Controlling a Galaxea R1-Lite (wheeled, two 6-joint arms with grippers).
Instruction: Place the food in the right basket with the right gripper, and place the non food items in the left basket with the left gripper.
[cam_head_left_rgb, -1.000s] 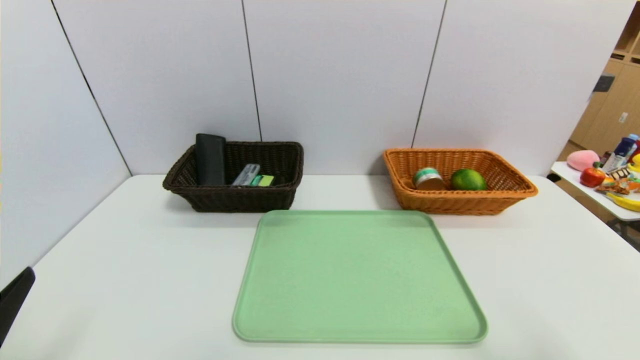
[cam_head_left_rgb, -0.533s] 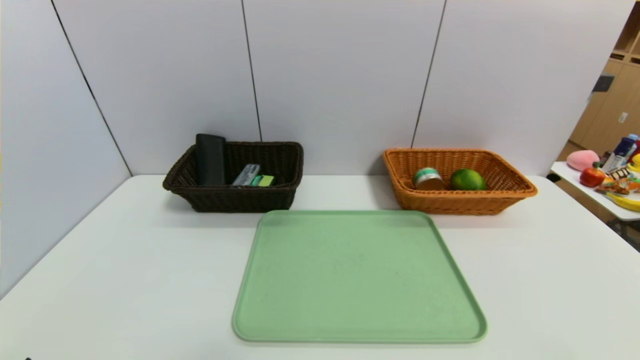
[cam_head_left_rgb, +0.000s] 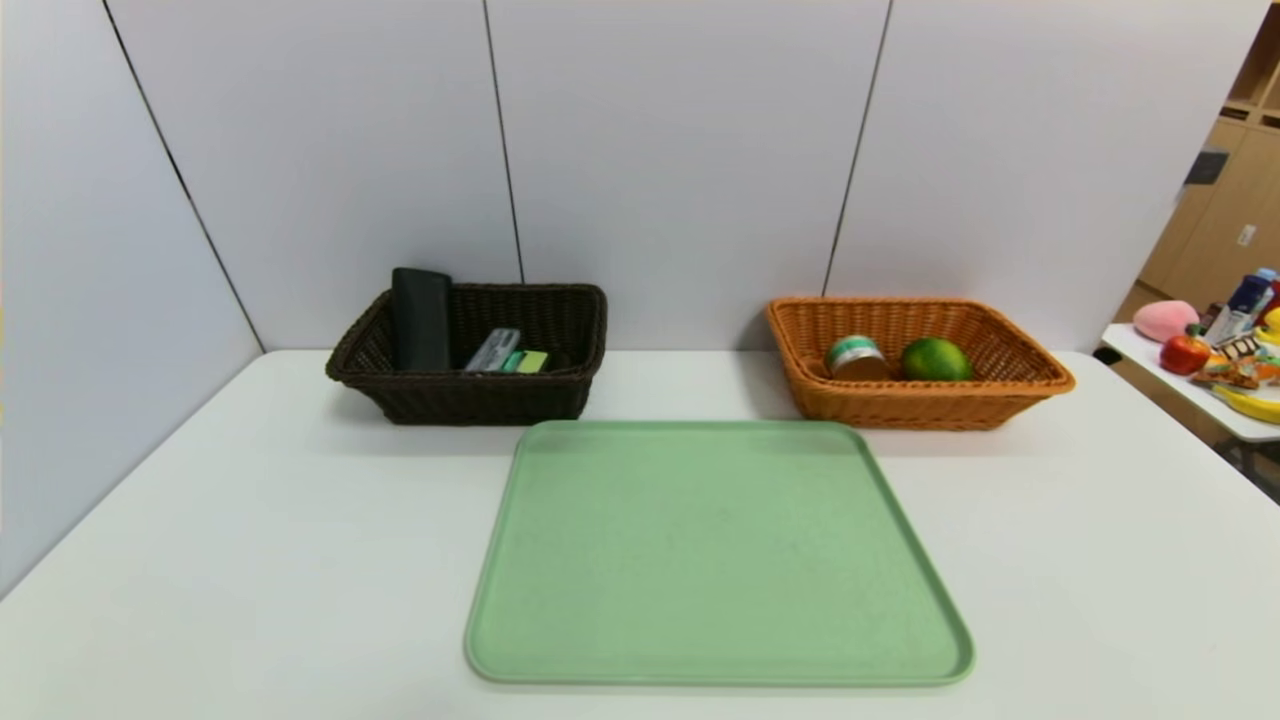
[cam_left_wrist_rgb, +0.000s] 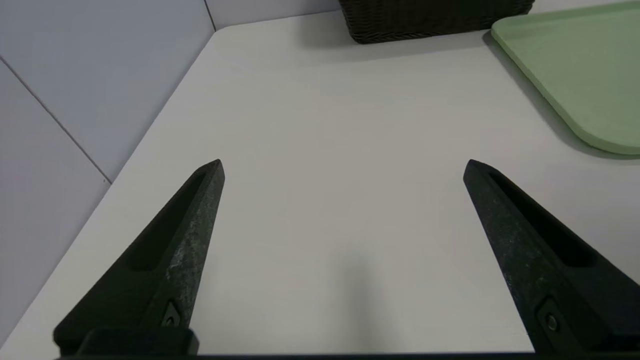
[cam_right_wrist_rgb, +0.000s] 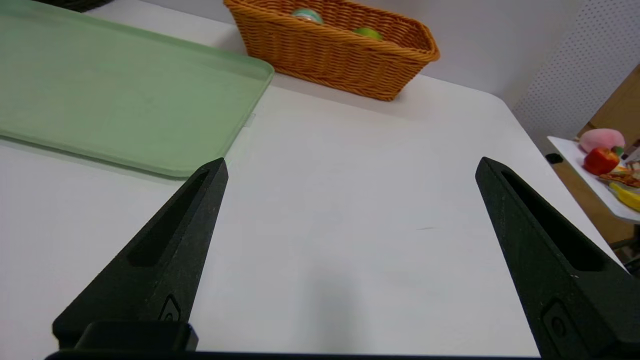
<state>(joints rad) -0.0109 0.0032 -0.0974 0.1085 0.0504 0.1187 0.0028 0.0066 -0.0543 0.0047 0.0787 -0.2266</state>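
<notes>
Nearest the robot, both arms sit pulled back low over the bare white table (cam_head_left_rgb: 250, 560), out of the head view, which suits a sorting job that looks finished. The left gripper (cam_left_wrist_rgb: 344, 167) hangs about a hand's width above the table with its two fingers spread wide and nothing between them; the right gripper (cam_right_wrist_rgb: 351, 165) does the same on its side, fingers equally wide apart and empty, so neither is carrying or about to release anything. Between them lies the green tray (cam_head_left_rgb: 715, 560), flat and with nothing on it, probably the spot the items were picked from, since its far edge reaches almost to both baskets. Beyond its far left corner stands the left basket (cam_head_left_rgb: 470, 395), dark brown and deep, holding the non-food: the black pouch (cam_head_left_rgb: 420, 318) stands upright against the left wall, poking above the rim because it is too long to lie flat there, with the clear case (cam_head_left_rgb: 493, 350) leaning beside it and the bottle (cam_head_left_rgb: 530, 361) lying low, only its light green label showing. Beyond the far right corner is the right basket (cam_head_left_rgb: 920, 405), orange, where the can (cam_head_left_rgb: 856, 357) rests tilted beside the lime (cam_head_left_rgb: 936, 359), the two just touching or nearly so. Off to the far right a side table (cam_head_left_rgb: 1165, 385) holds other toy foods, well apart from the work.
</notes>
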